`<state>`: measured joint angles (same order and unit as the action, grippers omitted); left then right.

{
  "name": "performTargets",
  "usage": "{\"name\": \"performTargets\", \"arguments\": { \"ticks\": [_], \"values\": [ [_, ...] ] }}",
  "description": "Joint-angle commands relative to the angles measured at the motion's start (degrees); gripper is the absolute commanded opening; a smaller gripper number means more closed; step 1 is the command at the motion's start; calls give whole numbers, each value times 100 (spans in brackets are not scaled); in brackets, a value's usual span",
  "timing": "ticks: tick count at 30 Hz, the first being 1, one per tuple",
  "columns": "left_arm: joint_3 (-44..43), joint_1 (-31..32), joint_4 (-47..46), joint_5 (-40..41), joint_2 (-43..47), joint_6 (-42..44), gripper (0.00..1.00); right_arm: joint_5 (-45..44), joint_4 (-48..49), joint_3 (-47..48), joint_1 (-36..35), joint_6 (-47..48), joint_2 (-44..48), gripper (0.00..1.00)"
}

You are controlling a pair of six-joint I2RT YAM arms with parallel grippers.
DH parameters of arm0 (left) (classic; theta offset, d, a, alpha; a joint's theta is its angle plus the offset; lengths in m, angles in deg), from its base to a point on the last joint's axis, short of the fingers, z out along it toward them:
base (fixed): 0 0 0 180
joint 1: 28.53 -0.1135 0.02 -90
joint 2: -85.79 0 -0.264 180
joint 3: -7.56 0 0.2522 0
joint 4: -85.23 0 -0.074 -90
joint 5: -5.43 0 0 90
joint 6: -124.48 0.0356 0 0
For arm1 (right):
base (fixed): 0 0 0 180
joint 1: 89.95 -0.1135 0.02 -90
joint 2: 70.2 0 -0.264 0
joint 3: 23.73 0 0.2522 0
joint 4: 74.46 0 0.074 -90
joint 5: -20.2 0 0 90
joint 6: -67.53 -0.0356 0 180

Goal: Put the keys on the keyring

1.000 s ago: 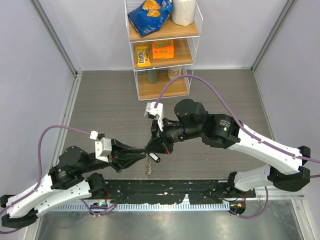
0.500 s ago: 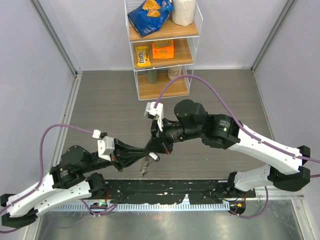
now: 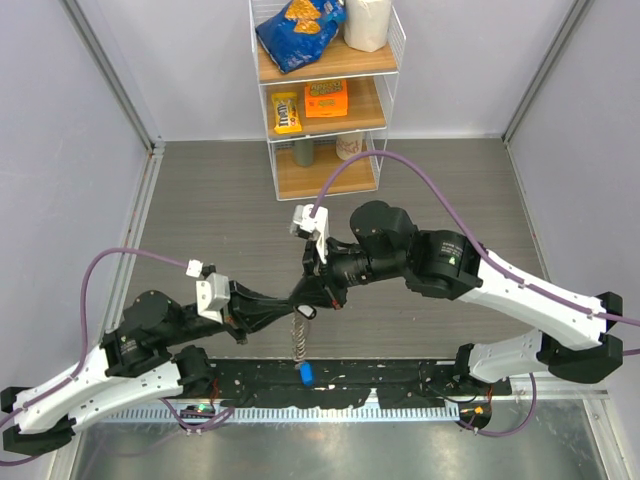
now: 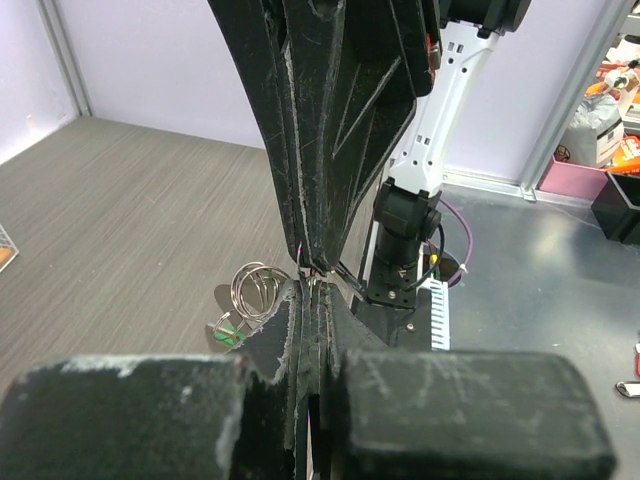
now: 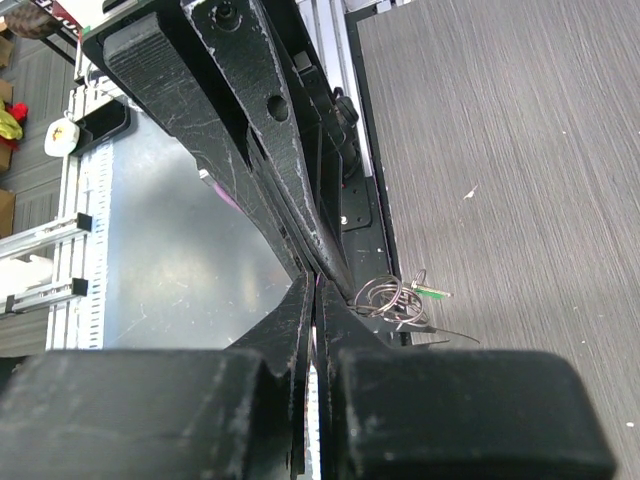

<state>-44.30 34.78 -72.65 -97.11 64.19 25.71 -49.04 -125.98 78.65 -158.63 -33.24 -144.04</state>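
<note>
My left gripper (image 3: 289,306) and right gripper (image 3: 306,297) meet tip to tip above the table's front edge, both with jaws shut. The keyring (image 3: 298,338) hangs from that meeting point as a thin silvery coil. In the left wrist view its loops (image 4: 255,289) sit just left of my left gripper (image 4: 312,283), with a green key (image 4: 230,334) on them. In the right wrist view the loops (image 5: 392,298) and green key (image 5: 433,292) lie right of my right gripper (image 5: 317,288). A blue key (image 3: 306,374) shows just below the ring's lower end; whether it hangs or lies there is unclear.
A wire shelf unit (image 3: 325,165) with snack packets stands at the back centre. A black mat (image 3: 400,385) and a slotted rail run along the front edge under the grippers. Grey walls close in on both sides.
The keyring now hangs lower and straighter than before, and the blue key has come into view below it. Both grippers stay together at nearly the same spot.
</note>
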Motion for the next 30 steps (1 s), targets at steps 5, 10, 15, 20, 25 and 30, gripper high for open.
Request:
{"name": "performTargets", "arguments": {
  "ticks": [5,10,15,20,25,30],
  "values": [
    [-47,-20,-186,94,236,16,0,96,629,-477,-101,-215,696,5],
    [-48,-12,-194,102,359,-10,0,51,778,-907,-101,-295,986,5],
    [40,-12,-396,128,517,-80,0,175,1129,-1224,-101,-444,1100,5],
    [181,-12,-704,120,614,-230,0,403,1683,-1619,-92,-655,1135,5],
    [321,-12,-1038,111,745,-344,0,509,1947,-1769,-92,-725,1091,8],
    [462,-20,-1284,94,938,-423,0,447,2272,-2024,-92,-831,1153,9]
  ]
}}
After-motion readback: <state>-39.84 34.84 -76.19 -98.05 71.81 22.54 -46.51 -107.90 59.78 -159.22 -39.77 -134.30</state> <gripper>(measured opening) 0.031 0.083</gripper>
